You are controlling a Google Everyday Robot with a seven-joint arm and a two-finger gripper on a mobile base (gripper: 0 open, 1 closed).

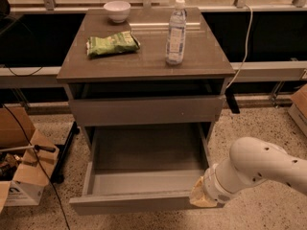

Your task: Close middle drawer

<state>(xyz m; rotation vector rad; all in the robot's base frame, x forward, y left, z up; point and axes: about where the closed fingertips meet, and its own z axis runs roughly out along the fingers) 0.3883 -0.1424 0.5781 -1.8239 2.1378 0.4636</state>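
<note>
The middle drawer [134,203] of the grey-brown cabinet stands pulled far out toward me, and its paler grey inside [148,152] is empty. The uppermost front [146,110] above it is nearly shut. The lowest front is hidden beneath the open drawer. My gripper [202,196] is at the end of the white arm [256,169], low on the right. It sits against the right end of the open drawer's front.
On the cabinet top [144,56] stand a clear water bottle [176,32], a green chip bag [112,43] and a white bowl [117,10]. Open cardboard boxes [24,176] and cables lie on the floor at left. Another box [300,107] sits at far right.
</note>
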